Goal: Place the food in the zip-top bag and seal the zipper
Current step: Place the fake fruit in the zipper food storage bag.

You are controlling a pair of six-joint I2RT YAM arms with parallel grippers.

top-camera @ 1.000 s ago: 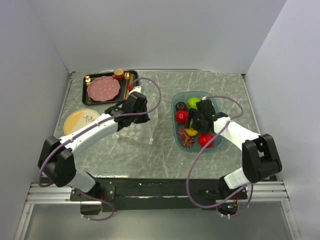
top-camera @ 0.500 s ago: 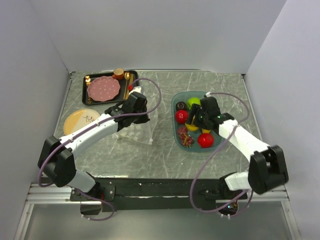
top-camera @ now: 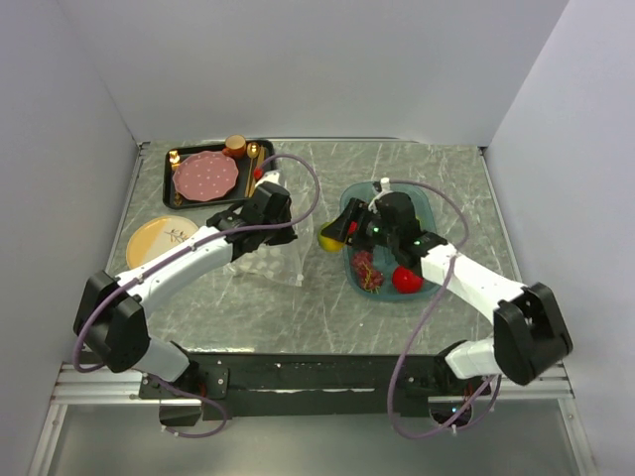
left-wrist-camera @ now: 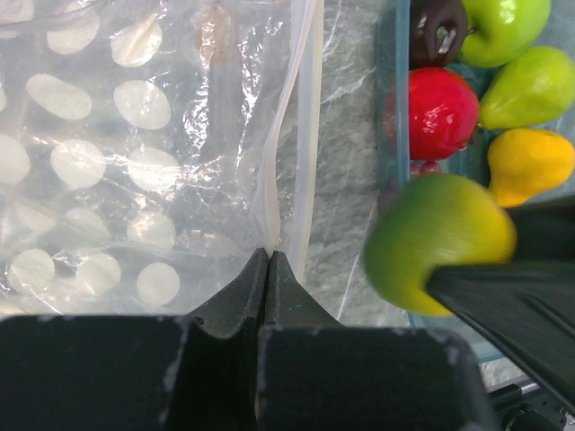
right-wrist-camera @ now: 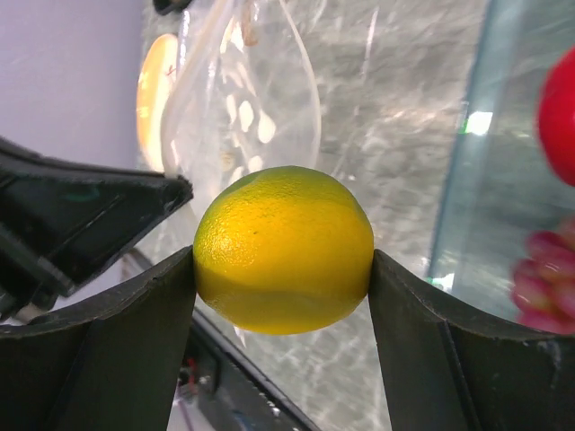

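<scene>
- The right gripper [right-wrist-camera: 283, 269] pinches a yellow-green ball [right-wrist-camera: 283, 250] between its 2 fingers. It holds the ball above the table [top-camera: 446, 169], just off the left rim of the teal tray [left-wrist-camera: 396, 81] and between the tray and the zip-top bag [top-camera: 268, 260].
- The left gripper [left-wrist-camera: 268, 269] has its jaws pressed together on the bag's edge, right at the white zipper [left-wrist-camera: 305, 135]. The bag's mouth bows open toward the ball.
- In the tray lie a red ball [left-wrist-camera: 440, 112], a green apple [left-wrist-camera: 503, 27], a green pear [left-wrist-camera: 530, 85], a yellow pear [left-wrist-camera: 530, 162] and a dark brown ball [left-wrist-camera: 437, 27].
- A dark red bunch [top-camera: 365, 270] and a 2nd red ball [top-camera: 405, 280] sit at the tray's near end.
- A pink dotted plate [top-camera: 205, 176] and a yellow plate [top-camera: 162, 238] sit at far left.
</scene>
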